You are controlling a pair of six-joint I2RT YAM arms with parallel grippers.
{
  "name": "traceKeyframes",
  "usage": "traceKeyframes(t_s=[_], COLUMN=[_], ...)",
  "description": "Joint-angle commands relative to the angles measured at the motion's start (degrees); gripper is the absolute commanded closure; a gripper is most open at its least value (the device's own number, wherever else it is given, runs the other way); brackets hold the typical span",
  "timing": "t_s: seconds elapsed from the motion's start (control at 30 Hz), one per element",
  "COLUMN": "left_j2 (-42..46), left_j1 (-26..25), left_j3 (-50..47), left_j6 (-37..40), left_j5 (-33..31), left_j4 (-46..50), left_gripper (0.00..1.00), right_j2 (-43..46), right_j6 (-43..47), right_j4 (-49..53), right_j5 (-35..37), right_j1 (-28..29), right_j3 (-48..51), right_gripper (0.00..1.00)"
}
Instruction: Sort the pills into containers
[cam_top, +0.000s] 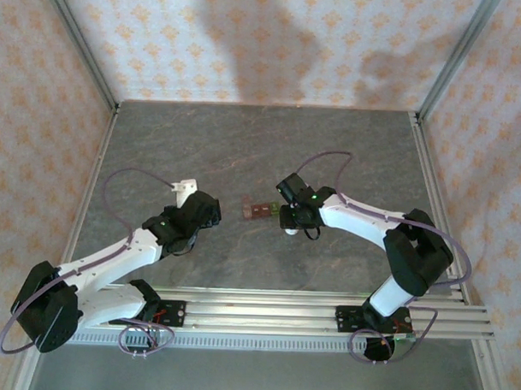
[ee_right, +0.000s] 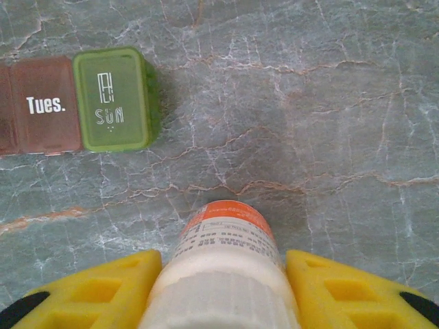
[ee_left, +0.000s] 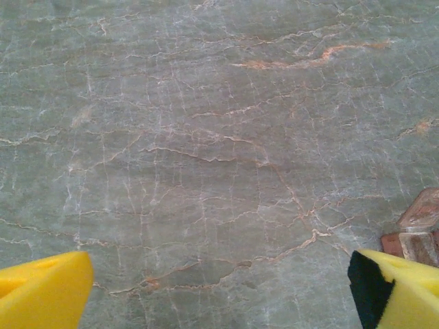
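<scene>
The containers (cam_top: 260, 211) are a short strip of joined lidded compartments lying mid-table. In the right wrist view the green end (ee_right: 115, 99) reads "SUN" and the brownish-red one beside it (ee_right: 44, 106) reads "Tues."; the lid at the strip's other end is open. My right gripper (ee_right: 223, 274) is shut on a small white bottle with an orange-red band (ee_right: 230, 236), which stands just near of the strip's green end (cam_top: 290, 230). My left gripper (ee_left: 219, 288) hangs open over bare marble, left of the strip, whose brownish-red end (ee_left: 420, 226) shows beside its right finger. The pills are hidden.
The grey marbled tabletop (cam_top: 245, 152) is walled by patterned panels with metal posts (cam_top: 82, 43) at the back corners. An aluminium rail (cam_top: 265, 311) carrying both arm bases runs along the near edge.
</scene>
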State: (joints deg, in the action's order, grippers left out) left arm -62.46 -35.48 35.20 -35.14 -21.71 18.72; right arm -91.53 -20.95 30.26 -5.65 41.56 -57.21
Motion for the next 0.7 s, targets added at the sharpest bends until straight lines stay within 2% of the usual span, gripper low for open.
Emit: traceKeyframes(t_s=[0.0,0.2,0.33,0.5,0.67], left_j2=[-1.0,-1.5,-2.0,-3.3,-5.1], left_j1=[0.3,0.3,0.3,0.4,0.7], left_j3=[3.0,4.3,5.0,6.0,6.8], left_j6=[4.2,11.2,15.9,22.4,29.2], left_j5=[-0.4,4.1,7.4,9.0,11.9], left_j4=[2.0,-0.8,-5.6,-10.6,-16.1], left_gripper=[0.07,0.07,0.03,0.00,0.00], right_j2=[2.2,5.8,6.2,2.6,-2.0], right_j6=[-0.4,0.0,1.2,3.5,4.7], right_j4=[0.4,3.0,5.1,8.5,11.0], right_j5=[-0.9,-0.8,-0.9,-1.6,-7.9], right_j1=[-0.2,-0.2,-0.2,-1.1,-4.6], right_j3=[0.0,-3.1,-7.6,-16.3,-25.4], right_gripper=[0.56,0.56,0.56,0.56,0.56])
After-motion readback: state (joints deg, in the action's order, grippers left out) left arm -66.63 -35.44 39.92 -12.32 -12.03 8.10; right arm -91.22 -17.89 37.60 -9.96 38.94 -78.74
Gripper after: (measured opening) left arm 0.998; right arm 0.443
